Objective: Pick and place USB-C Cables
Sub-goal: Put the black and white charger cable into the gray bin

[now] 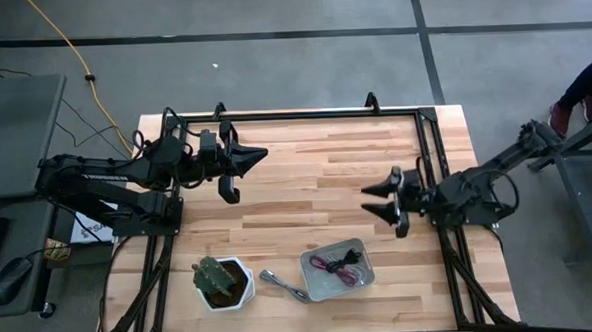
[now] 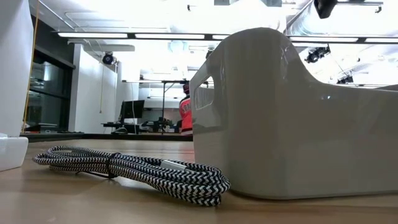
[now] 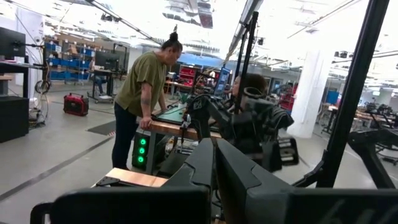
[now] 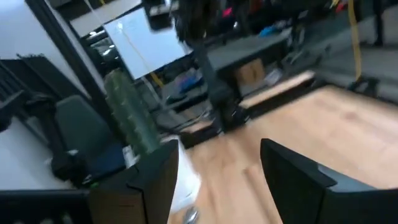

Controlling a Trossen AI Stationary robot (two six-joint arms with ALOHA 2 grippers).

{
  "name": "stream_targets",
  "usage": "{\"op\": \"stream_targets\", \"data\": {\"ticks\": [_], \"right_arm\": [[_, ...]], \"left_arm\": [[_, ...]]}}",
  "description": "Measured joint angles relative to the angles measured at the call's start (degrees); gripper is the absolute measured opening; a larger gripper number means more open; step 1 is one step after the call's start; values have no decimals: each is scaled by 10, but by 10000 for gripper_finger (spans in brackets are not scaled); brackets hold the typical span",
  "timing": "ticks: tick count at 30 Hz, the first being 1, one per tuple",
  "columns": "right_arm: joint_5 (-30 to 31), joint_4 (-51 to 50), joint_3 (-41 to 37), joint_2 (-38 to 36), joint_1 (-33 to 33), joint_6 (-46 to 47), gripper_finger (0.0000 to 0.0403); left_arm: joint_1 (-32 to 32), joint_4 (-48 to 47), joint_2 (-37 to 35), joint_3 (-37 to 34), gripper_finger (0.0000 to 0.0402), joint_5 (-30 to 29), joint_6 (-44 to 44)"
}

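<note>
White planter (image 1: 224, 283) (cactus inside) beside silver-grey cable (image 1: 282, 285), bin (image 1: 338, 270).

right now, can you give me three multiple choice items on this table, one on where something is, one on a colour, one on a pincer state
1. Where does the silver-grey cable lie?
A. inside the bin
B. on the table between the cactus pot and the bin
C. in the right pincer

2. What colours show among the cables in the bin?
A. maroon and black
B. yellow and green
C. blue only

3. How do the two pincers stand?
A. both open
B. left open, right shut
C. left shut, right open

Answers:
1 B: the high view shows it on the wood between the cactus pot and the bin.
2 A: a maroon cable and a black cable lie in it.
3 C: the left pincer has its fingers together, while the right pincer has a wide gap; both are empty above the table.
</note>
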Motion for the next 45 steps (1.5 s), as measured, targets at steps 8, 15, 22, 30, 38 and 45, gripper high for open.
{"op": "stream_targets", "data": {"ticks": [8, 15, 22, 30, 38, 45], "right_arm": [[-24, 2, 22, -29, -60, -95, 217], [-76, 17, 22, -29, -91, -102, 217], [-129, 17, 22, -28, -107, -101, 217], [-131, 17, 22, -28, -117, -101, 209], [-131, 11, 23, -28, -128, -117, 109], [-132, -6, 23, -28, -128, -133, 18]], "left_arm": [[0, 0, 0, 0, 0, 0, 0], [0, 0, 0, 0, 0, 0, 0], [0, 0, 0, 0, 0, 3, 0], [0, -12, 0, 0, 0, 4, 0], [0, -26, 0, 0, 0, 4, 0], [0, -26, 0, 0, 0, 4, 0]]}}
